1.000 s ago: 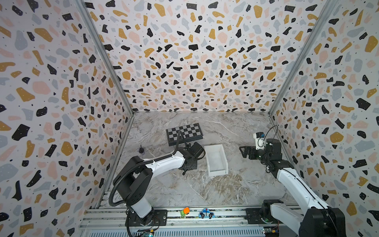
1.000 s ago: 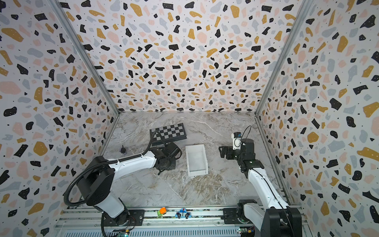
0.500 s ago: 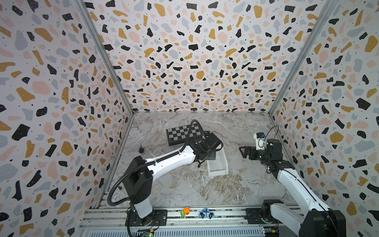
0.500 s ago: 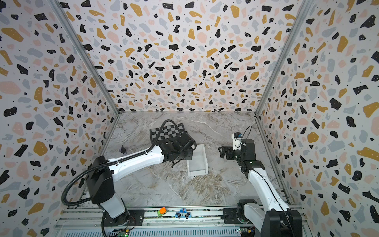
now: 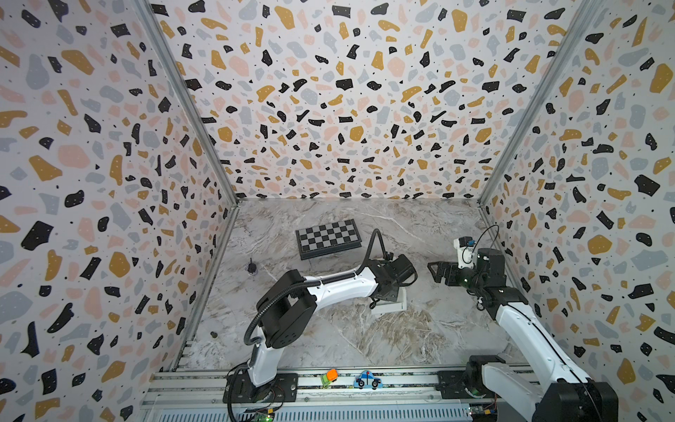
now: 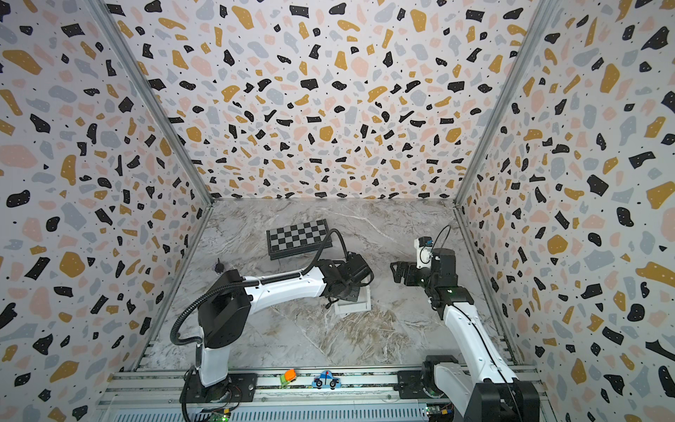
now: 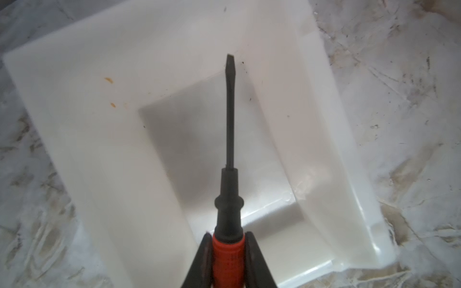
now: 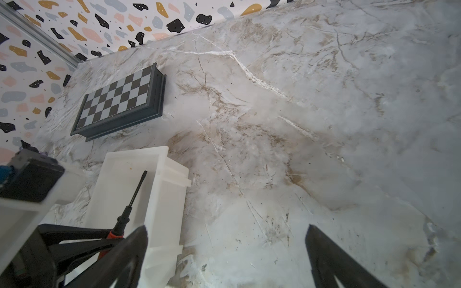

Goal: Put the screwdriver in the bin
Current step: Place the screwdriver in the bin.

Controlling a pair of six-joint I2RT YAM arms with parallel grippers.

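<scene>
Between the left gripper [image 7: 227, 251] jaws, clamped on its orange-red handle, the screwdriver [image 7: 230, 129] hangs over the white bin's [image 7: 74, 119] open inside, shaft pointing ahead of the jaws, not yet resting on the floor. Pickup and carry look done; release remains. Right gripper [image 8: 227, 251] jaws gape, holding nothing, near the table's right edge.

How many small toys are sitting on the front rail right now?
2. An orange-and-green toy sits on the rail between the two arm bases, and a blue toy car lies just beside it, toward the right arm's base. The arm bases could hide more.
</scene>
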